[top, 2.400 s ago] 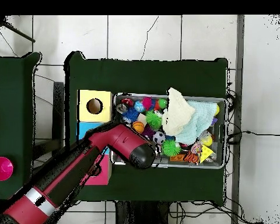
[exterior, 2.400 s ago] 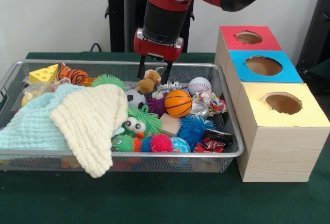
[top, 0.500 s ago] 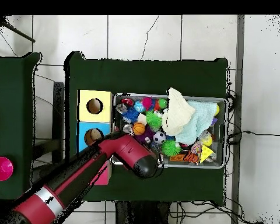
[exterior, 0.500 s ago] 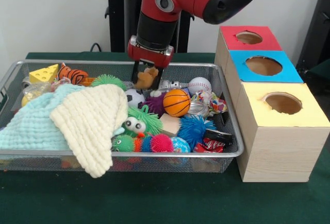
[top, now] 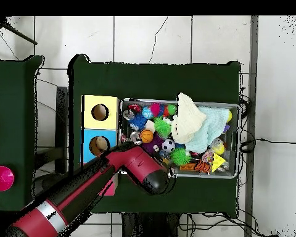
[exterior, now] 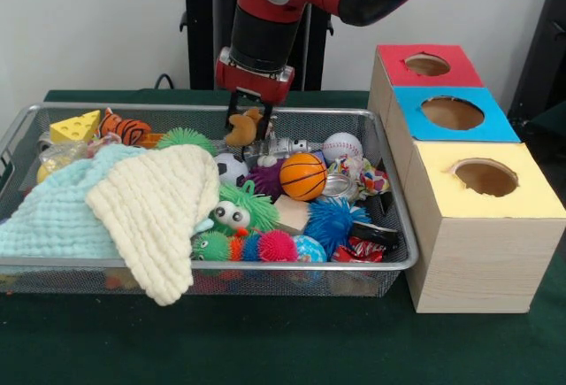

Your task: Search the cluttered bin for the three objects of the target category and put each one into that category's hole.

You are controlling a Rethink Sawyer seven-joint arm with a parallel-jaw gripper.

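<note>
Above the bin [exterior: 18,128], the pincer [exterior: 248,126] grips one brown plush toy [exterior: 240,127].

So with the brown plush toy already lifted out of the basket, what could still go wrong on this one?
The gripper pinches the small brown plush monkey by only part of its soft body, so it could slip out during the carry. The round hole in the red-topped wooden box sits farthest back, beyond the silver wire-mesh bin's rim, so an early release would drop the toy on the table. The dangling toy might also catch the hole's edge.
</note>
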